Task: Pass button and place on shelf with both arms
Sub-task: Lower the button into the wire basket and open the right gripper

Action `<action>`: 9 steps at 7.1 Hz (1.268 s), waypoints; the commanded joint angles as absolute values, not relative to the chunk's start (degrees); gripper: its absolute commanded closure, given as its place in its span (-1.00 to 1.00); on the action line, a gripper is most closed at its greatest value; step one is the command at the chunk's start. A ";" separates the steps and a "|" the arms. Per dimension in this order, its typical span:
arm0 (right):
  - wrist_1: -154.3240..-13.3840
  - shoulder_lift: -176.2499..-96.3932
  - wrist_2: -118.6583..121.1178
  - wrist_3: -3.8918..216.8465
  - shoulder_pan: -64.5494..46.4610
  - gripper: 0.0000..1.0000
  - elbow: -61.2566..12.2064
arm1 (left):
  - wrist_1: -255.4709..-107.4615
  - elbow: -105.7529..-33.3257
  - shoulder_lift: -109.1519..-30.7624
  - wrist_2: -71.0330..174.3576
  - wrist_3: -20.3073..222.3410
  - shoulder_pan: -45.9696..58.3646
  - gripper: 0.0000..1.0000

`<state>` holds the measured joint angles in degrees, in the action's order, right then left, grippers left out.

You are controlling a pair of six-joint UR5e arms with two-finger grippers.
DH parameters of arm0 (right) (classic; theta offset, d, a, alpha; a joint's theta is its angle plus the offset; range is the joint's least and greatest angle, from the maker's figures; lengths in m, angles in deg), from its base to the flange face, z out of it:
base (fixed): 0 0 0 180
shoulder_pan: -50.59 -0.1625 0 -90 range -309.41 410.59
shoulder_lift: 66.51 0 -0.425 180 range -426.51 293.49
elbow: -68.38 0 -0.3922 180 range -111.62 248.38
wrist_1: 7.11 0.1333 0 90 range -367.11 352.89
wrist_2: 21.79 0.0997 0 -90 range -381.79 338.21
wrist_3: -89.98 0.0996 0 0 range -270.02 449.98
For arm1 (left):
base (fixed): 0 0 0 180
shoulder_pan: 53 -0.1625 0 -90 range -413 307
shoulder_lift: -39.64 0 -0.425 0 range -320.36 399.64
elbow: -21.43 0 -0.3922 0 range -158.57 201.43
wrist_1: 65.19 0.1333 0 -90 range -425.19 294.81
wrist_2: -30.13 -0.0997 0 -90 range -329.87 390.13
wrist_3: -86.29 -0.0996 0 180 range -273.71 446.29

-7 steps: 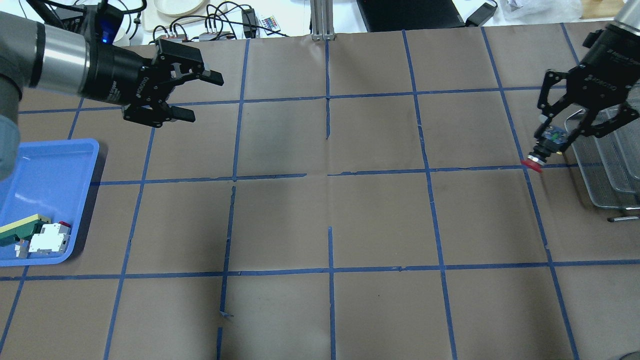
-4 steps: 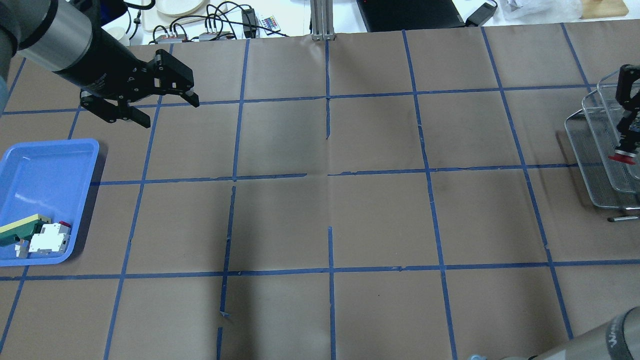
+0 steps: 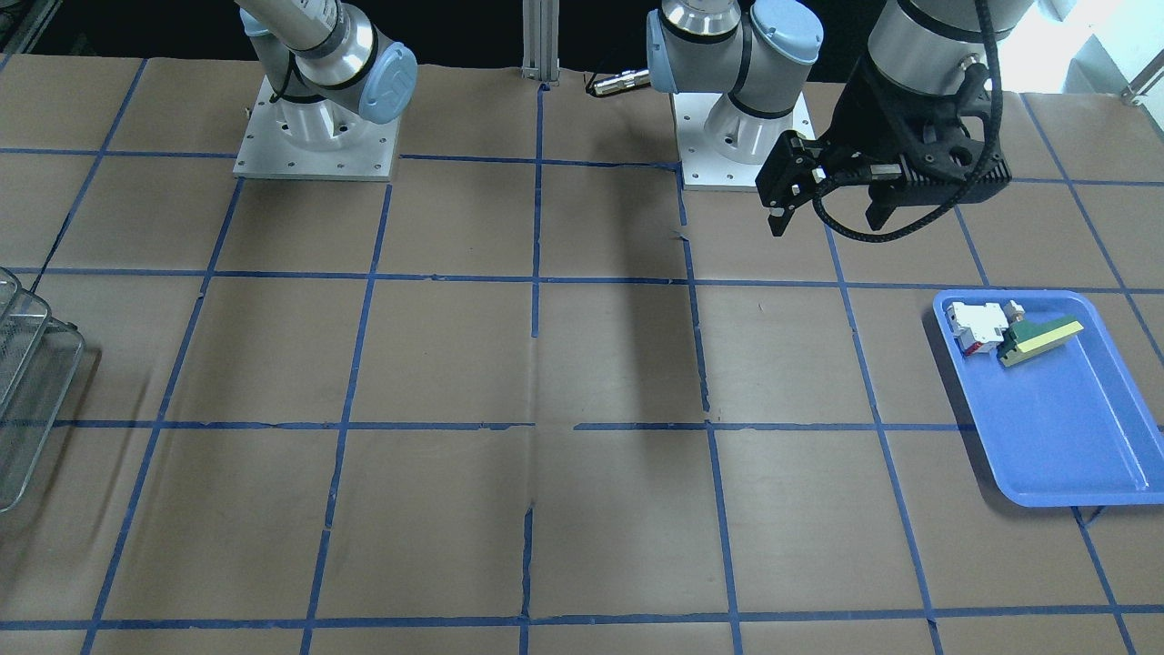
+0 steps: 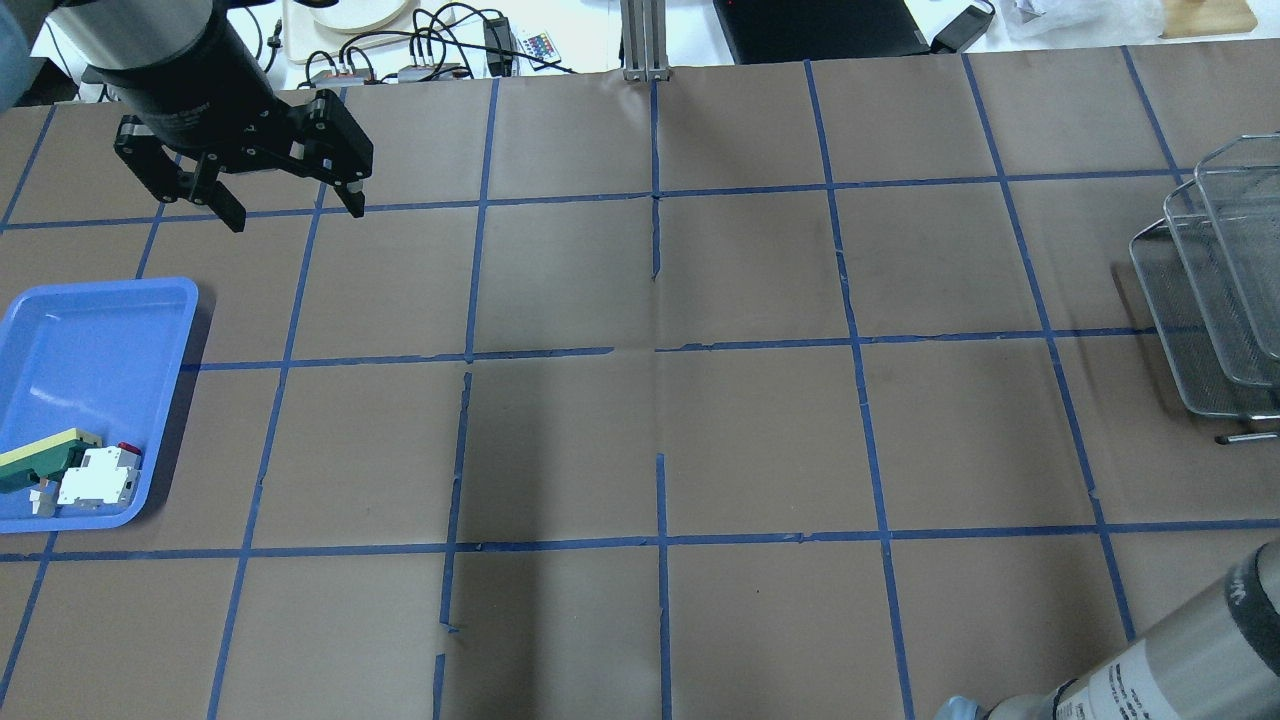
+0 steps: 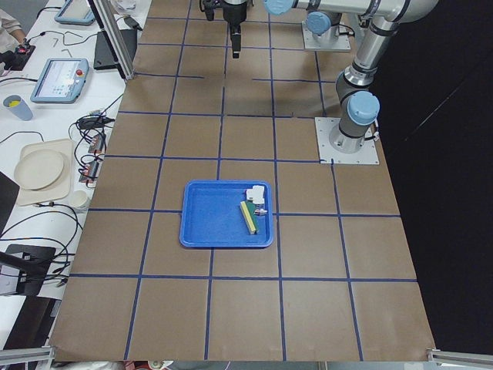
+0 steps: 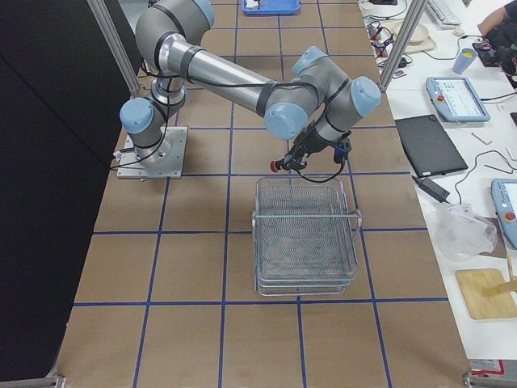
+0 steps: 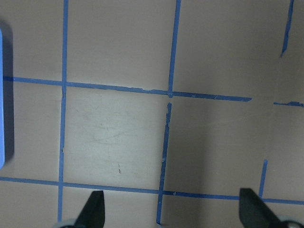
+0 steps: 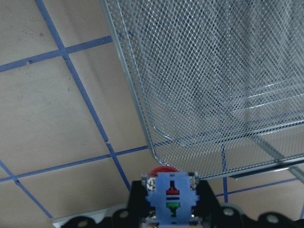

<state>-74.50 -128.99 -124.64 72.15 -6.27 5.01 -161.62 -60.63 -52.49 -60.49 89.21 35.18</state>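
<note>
My right gripper is shut on the button and holds it in the air over the edge of the wire-mesh shelf that faces the table's middle. In the right wrist view the button shows base-on, its red cap behind it, next to a corner of the shelf. The shelf stands at the table's right edge; the right gripper is out of the overhead view. My left gripper is open and empty, pointing down above the table at the back left; it also shows in the front view.
A blue tray at the left edge holds a white-and-red block and a green-and-yellow wedge. My right forearm crosses the near right corner. A rod of the shelf's frame shows by the mesh. Cables lie beyond the far edge.
My right gripper carried the button to the right, out of the overhead view, to the shelf's edge. My left gripper drew back to the left and turned to point downward.
</note>
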 commanded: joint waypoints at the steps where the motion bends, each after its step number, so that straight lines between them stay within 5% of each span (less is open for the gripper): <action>1: -77.85 -126.29 -125.50 69.42 -4.97 0.65 5.19 | -162.92 -59.69 -52.39 -60.49 83.26 34.99 -0.99; 3: -79.79 -126.11 -125.24 68.18 -4.96 0.44 5.19 | -163.53 -61.00 -51.33 -60.05 79.34 34.10 -0.99; 4: -81.36 -125.93 -124.89 68.18 -4.96 0.05 5.01 | -163.45 -60.58 -51.33 -59.96 79.34 33.75 -0.99; 5: -82.16 -124.97 -124.89 68.09 -4.96 -0.56 5.10 | -163.45 -60.66 -51.33 -59.96 79.34 33.84 -0.99; 8: -83.31 -124.78 -125.24 68.09 -4.96 -0.66 5.10 | -163.10 -60.04 -51.42 -59.96 79.34 33.75 -0.99; 9: -83.22 -125.74 -124.54 68.00 -5.05 -0.87 5.19 | -163.10 -60.04 -51.42 -59.96 79.34 33.58 -0.99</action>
<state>-83.25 -124.91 -125.08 68.08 -4.97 5.12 -163.13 -60.09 -51.41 -59.96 79.35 33.67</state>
